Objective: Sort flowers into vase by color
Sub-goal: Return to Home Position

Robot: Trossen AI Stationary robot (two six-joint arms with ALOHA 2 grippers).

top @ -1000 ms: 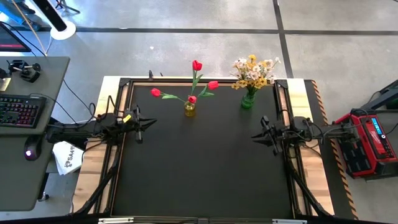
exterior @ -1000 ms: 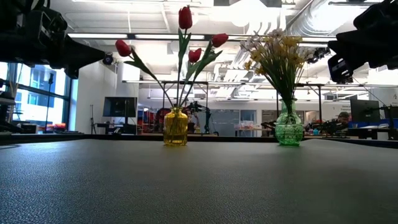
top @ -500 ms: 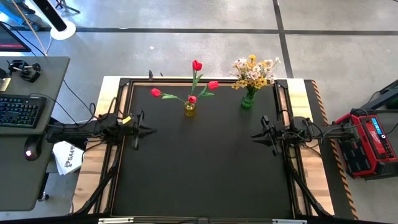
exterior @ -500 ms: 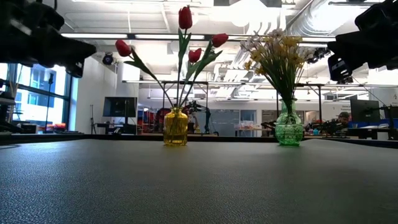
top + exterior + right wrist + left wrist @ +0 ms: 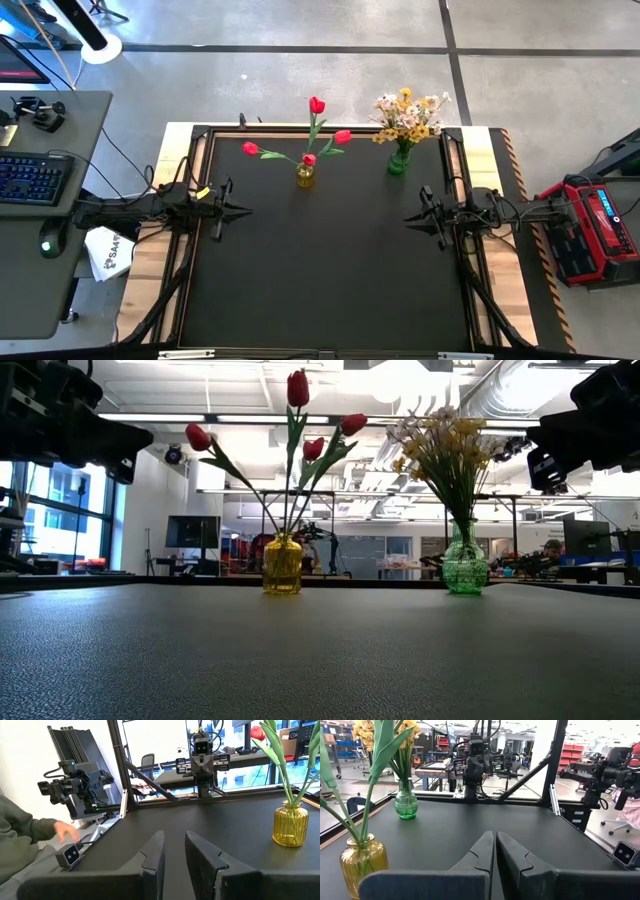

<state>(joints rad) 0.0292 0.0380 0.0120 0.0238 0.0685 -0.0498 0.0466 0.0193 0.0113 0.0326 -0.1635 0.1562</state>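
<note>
Red tulips (image 5: 317, 105) (image 5: 298, 388) stand with their stems in a yellow glass vase (image 5: 305, 176) (image 5: 282, 565) (image 5: 290, 825) near the table's far edge. Yellow and white blossom sprays (image 5: 408, 115) (image 5: 440, 435) stand together in a green glass vase (image 5: 398, 162) (image 5: 465, 568) (image 5: 406, 802) to its right. My left gripper (image 5: 235, 209) (image 5: 495, 851) hovers at the table's left side, shut and empty. My right gripper (image 5: 410, 218) (image 5: 175, 851) hovers at the right side, slightly open and empty. Both point toward the table's middle, well short of the vases.
The black table mat (image 5: 320, 270) lies bare between the arms and in front of the vases. A desk with a keyboard (image 5: 30, 178) stands left of the table, a red case (image 5: 590, 230) right. A person's hand (image 5: 62, 831) shows beyond the table's near edge.
My left gripper has moved a little toward the table's near edge and turned about its wrist to lie level, then held still. It stays shut. The flowers and vases have not moved.
</note>
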